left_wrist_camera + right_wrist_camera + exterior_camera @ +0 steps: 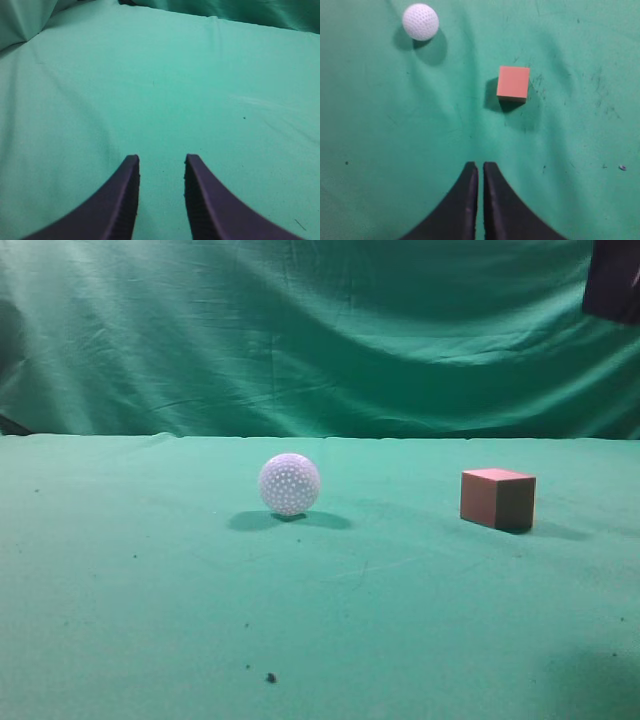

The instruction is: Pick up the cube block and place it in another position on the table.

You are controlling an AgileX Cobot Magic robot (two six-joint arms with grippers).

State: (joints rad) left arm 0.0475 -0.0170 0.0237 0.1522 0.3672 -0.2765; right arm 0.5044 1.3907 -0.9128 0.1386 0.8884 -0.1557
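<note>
The cube block [497, 498] is reddish-brown with a salmon top. It rests on the green cloth table [320, 620], right of middle. In the right wrist view the cube block [513, 82] lies ahead of and slightly right of my right gripper [480, 166], well apart from it. The right gripper's fingers are nearly together with nothing between them. My left gripper [161, 159] is open and empty over bare green cloth [160, 90]. No cube shows in the left wrist view.
A white dimpled ball [289, 484] sits left of the cube; it also shows at the upper left of the right wrist view [420, 21]. A wrinkled green curtain [300, 330] hangs behind. A dark arm part [612, 280] shows at the top right.
</note>
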